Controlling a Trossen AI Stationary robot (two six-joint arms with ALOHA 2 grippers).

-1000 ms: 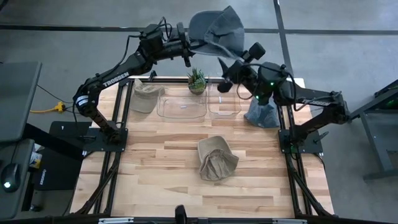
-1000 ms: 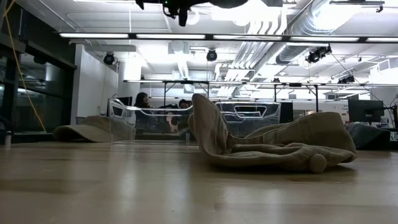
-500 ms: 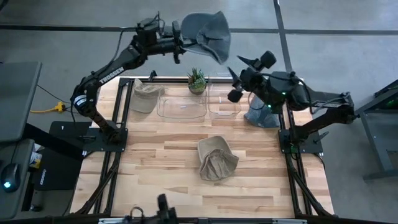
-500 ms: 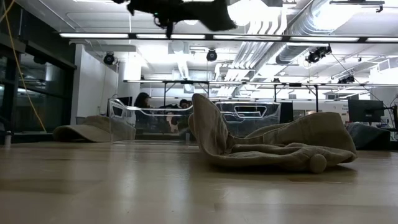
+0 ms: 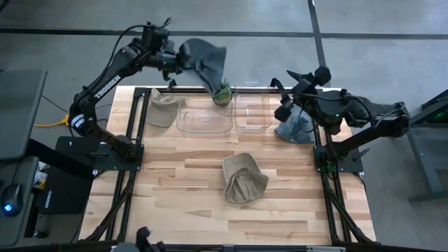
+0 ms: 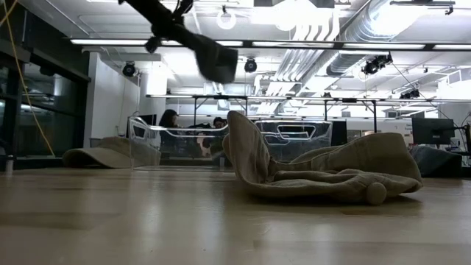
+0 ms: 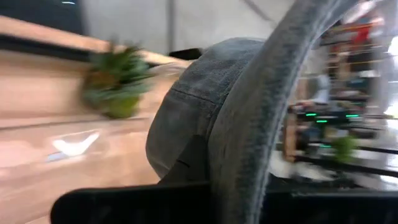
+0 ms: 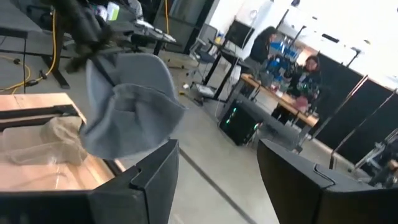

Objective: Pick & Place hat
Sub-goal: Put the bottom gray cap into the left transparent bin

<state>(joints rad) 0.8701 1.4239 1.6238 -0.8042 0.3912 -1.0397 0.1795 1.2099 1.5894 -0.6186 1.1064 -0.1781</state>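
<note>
The left claw (image 5: 176,61), clamped on the grey hat (image 5: 205,61), is already carrying it and lowering it; the right claw (image 5: 288,89) hovers apart.

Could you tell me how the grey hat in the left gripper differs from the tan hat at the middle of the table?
The grey hat hangs in the air from the shut left gripper, above the table's far edge; the tan hat lies crumpled on the table, untouched. The grey hat is dark slate; the tan hat is khaki. Both are soft fabric hats.
</note>
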